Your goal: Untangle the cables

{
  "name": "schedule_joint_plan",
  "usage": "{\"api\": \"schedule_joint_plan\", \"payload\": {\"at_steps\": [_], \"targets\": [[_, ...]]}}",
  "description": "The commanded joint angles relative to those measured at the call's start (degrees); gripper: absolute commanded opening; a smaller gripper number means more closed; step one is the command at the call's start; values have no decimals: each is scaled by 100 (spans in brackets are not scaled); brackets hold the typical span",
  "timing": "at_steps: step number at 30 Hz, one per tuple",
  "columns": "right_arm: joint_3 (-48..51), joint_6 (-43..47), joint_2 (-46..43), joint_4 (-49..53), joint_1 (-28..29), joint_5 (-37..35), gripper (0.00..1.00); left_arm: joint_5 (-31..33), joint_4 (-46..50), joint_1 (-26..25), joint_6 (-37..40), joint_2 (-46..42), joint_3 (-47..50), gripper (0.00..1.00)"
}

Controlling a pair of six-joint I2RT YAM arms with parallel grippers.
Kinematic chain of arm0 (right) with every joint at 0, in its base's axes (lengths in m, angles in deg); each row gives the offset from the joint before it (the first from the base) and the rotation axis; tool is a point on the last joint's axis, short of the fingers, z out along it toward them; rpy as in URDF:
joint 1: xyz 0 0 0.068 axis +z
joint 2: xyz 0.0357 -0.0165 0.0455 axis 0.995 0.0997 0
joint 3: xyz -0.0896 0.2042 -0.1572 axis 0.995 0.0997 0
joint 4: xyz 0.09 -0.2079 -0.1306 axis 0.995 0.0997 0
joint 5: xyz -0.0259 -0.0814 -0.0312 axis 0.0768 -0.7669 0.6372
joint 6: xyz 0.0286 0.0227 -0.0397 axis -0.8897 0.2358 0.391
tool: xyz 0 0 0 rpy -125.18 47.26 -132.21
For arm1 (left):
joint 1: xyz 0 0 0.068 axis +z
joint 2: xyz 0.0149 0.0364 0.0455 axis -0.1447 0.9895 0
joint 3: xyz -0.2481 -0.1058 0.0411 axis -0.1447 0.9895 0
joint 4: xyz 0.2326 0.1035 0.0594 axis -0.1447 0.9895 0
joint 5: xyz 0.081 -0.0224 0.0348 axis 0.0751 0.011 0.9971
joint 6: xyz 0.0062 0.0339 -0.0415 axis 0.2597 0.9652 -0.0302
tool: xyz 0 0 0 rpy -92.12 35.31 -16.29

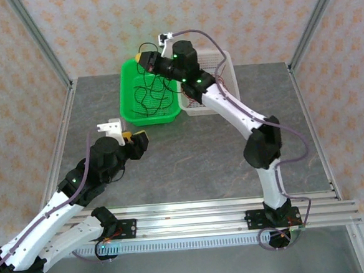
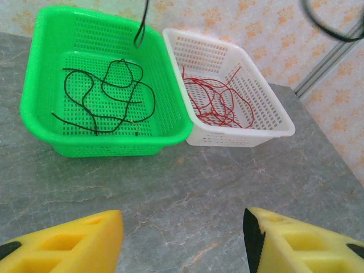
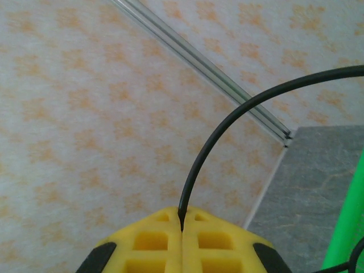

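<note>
Lower left of the top view: the left gripper [image 1: 137, 141] is hovering over the grey table [image 1: 190, 161]. Its yellow fingers [image 2: 85, 242] are standing well apart with nothing between them, so it is released; the left wrist view is showing bare tabletop in the gap. Moving right, upper centre of the top view: the green basket [image 1: 128, 96] is sitting on the table, and loose black cables [image 2: 108, 96] are lying in open loops across its perforated floor. Over the far rim of that basket the right gripper [image 1: 147, 61] is hanging, its fingers pressed together and clenching the held black cable [image 3: 227, 111] at the seam between the pads. In the right wrist view this cable is rising from the fingertips and arcing away to the right edge of the frame. In the left wrist view a black strand [image 2: 141, 25] is dangling from the top edge, with a narrow bend hanging in front of the green basket's back wall; whether it is touching the loops below cannot be told. Further right, rim against rim with the green basket, the white basket [image 2: 284, 128] is sitting on the table, and red cables [image 2: 213, 99] are lying tangled on its floor.
</note>
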Motion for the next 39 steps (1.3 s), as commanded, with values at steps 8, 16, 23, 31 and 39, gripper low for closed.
{"api": "schedule_joint_plan", "payload": {"at_steps": [8, 16, 23, 31, 39], "targets": [[-2041, -304, 2023, 1084, -50, -637, 0, -3, -120, -39, 11, -197, 29, 59], [-2015, 517, 2620, 1867, -43, -1534, 0, 24, -72, -35, 28, -197, 3, 59], [-2001, 997, 2949, 2128, -45, -1780, 0, 40, -123, -38, 114, 25, -152, 59], [-2011, 1239, 3034, 2224, -47, -1810, 18, 32, -173, -39, 203, 293, -275, 59], [-2085, 1540, 2796, 2328, -46, -1789, 63, 137, -358, -39, 209, 427, -223, 62]]}}
